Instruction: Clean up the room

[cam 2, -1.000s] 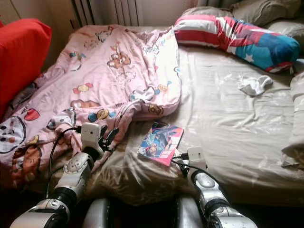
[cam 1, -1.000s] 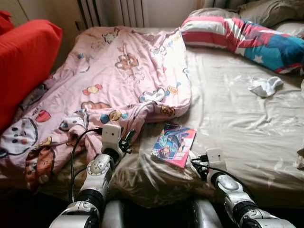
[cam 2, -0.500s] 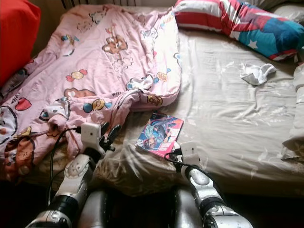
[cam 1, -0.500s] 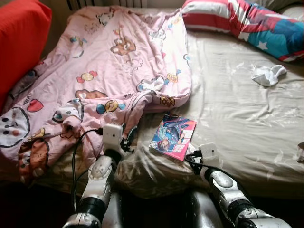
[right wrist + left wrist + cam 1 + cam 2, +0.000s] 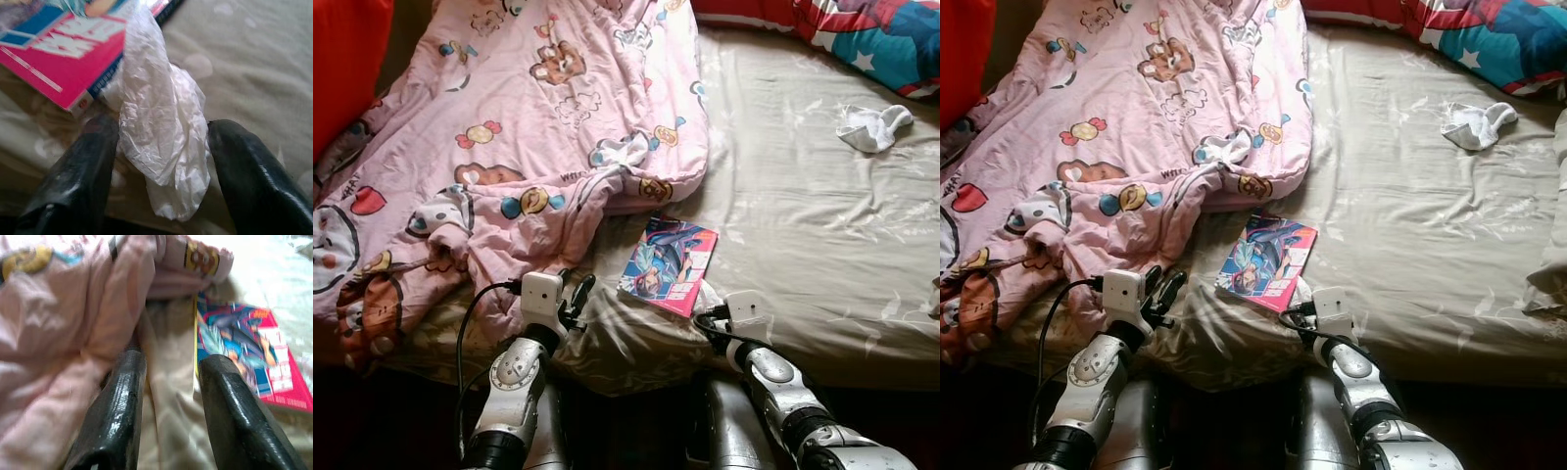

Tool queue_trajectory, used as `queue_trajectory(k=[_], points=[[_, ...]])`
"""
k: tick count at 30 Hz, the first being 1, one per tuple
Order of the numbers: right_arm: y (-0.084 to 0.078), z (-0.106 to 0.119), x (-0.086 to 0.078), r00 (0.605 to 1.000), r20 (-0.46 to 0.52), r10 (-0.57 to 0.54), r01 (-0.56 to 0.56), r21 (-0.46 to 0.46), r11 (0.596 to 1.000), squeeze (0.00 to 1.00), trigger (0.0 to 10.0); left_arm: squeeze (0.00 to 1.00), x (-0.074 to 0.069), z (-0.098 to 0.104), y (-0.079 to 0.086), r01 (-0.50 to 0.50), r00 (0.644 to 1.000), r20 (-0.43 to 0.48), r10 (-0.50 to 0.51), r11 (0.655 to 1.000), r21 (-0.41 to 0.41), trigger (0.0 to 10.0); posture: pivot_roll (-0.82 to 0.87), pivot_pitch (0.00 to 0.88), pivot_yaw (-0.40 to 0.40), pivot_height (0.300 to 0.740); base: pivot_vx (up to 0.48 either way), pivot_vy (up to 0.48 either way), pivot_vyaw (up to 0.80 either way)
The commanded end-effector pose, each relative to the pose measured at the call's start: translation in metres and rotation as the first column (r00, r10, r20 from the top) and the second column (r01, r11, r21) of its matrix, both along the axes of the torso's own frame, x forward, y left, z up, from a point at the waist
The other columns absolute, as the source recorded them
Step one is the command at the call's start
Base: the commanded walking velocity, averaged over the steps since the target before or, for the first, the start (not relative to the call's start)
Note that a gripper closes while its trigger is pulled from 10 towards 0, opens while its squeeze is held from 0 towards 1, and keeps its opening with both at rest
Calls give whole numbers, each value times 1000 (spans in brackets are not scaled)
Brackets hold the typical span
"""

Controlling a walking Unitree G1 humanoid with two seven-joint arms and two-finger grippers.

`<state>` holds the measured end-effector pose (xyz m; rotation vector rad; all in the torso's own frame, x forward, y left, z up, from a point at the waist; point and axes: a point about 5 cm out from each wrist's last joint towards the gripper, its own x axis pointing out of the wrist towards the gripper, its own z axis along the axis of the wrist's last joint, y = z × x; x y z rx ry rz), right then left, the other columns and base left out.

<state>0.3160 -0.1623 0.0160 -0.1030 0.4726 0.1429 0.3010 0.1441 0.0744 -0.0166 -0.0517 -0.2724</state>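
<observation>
A colourful magazine point(image 5: 668, 266) lies flat on the beige bed sheet point(image 5: 803, 215), near the front edge. A crumpled white plastic wrapper point(image 5: 161, 132) rests against its near corner. My right gripper point(image 5: 164, 125) is open, with one black finger on each side of the wrapper, apart from it. My left gripper point(image 5: 576, 294) is open and low over the sheet. It sits between the hem of the pink cartoon duvet point(image 5: 509, 147) and the magazine point(image 5: 244, 347), holding nothing.
A white sock point(image 5: 873, 127) lies far right on the sheet. A striped red, white and blue pillow point(image 5: 862, 39) runs along the far side. A red cushion point(image 5: 342, 59) stands at the far left. The duvet covers the bed's left half.
The camera has tilted down and moved closer, so the whole bed has slid up the picture. Both grippers stay at the bed's front edge, beside the magazine.
</observation>
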Motion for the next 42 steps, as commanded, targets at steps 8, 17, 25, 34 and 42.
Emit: queue_trajectory(k=[8, 17, 25, 34, 42], points=[[2, -6, -4, 999, -43, 10, -11, -14, 1000, 0, 0, 0, -6, -5, -5, 6, 999, -51, -5, 1000, 19, 10000, 78, 291, 8, 580, 0, 0, 0], [-2, -7, -6, 999, -46, -7, 7, -6, 1000, 0, 0, 0, -6, -5, -6, 1, 998, -59, 0, 1000, 21, 10000, 70, 289, 8, 580, 0, 0, 0], [-4, -10, -8, 998, -45, -31, 31, 3, 1000, 0, 0, 0, -5, -9, -7, 2, 997, -83, 1, 1000, 29, 10000, 62, 278, 11, 580, 0, 0, 0], [-5, -10, -9, 998, -34, -46, 46, 8, 999, 0, 0, 0, -6, -17, -3, -9, 993, -118, 14, 999, 41, 10000, 60, 260, 15, 580, 0, 0, 0], [-9, -2, -4, 996, 31, -80, 79, 35, 996, 0, 0, 0, -3, -24, 7, -30, 988, -149, 39, 997, 66, 10000, 54, 227, 20, 580, 0, 0, 0]])
